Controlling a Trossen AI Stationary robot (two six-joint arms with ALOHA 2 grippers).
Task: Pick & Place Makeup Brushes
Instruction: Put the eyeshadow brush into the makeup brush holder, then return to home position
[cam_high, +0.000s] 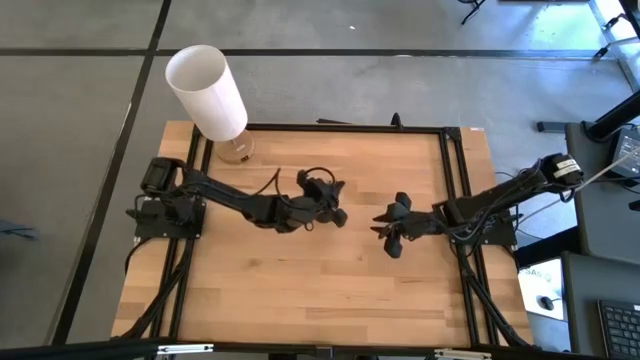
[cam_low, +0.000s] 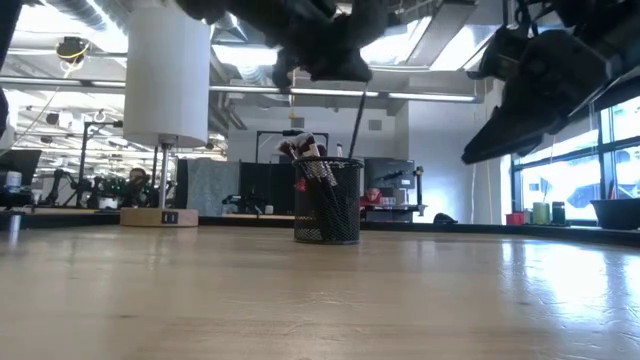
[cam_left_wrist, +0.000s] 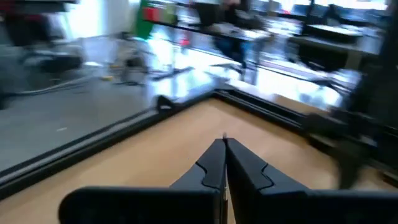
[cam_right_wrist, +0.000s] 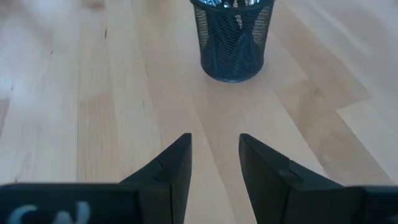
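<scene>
The left gripper (cam_left_wrist: 224, 163), pinched shut, grips the tip of a thin dark-handled makeup brush (cam_low: 357, 122) hanging above the black wire-mesh cup (cam_low: 327, 200) mid-worktop (cam_low: 320, 300), where more brushes stand. Light, stiff and slippery, the stick probably needs a firm mid-handle pinch. The right gripper (cam_right_wrist: 214, 158), open and empty, hovers near the cup.

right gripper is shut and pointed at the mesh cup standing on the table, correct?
Not quite. The right gripper is open, not shut: the right wrist view shows a clear gap of bare wood between its two fingers. The rest holds: it faces the mesh cup, which stands upright on the table.
</scene>
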